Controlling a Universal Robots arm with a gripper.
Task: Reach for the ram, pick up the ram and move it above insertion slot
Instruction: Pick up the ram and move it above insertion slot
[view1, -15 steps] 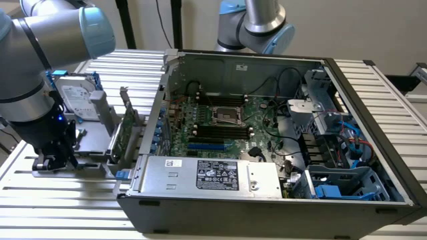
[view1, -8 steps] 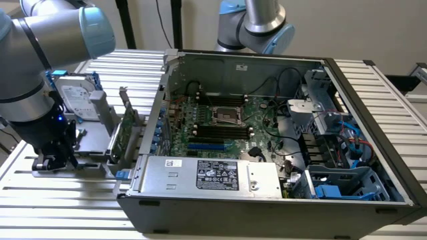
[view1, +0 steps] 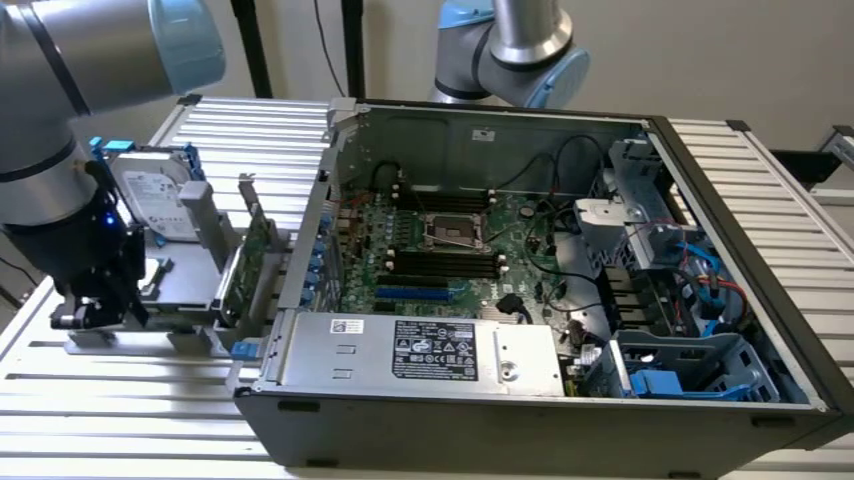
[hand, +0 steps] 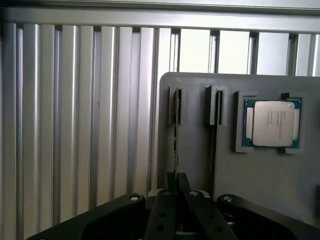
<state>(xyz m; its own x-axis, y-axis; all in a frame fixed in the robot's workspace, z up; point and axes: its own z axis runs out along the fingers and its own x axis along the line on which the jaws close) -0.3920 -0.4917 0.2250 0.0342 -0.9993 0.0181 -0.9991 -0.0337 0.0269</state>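
In the wrist view the ram shows edge-on as a thin dark strip. It stands in one narrow slot of the grey holder. My gripper is shut on the ram's near end, with the black fingers pressed together around it. The exterior view has my gripper low at the left end of that holder, beside the open computer case. The dark memory slots lie on the motherboard inside the case, well off to the exterior view's right of the gripper.
A processor chip sits in a holder pocket beside a second narrow slot. A hard drive and a green expansion card stand upright on the holder. A second arm rises behind the case. Ribbed aluminium table lies all around.
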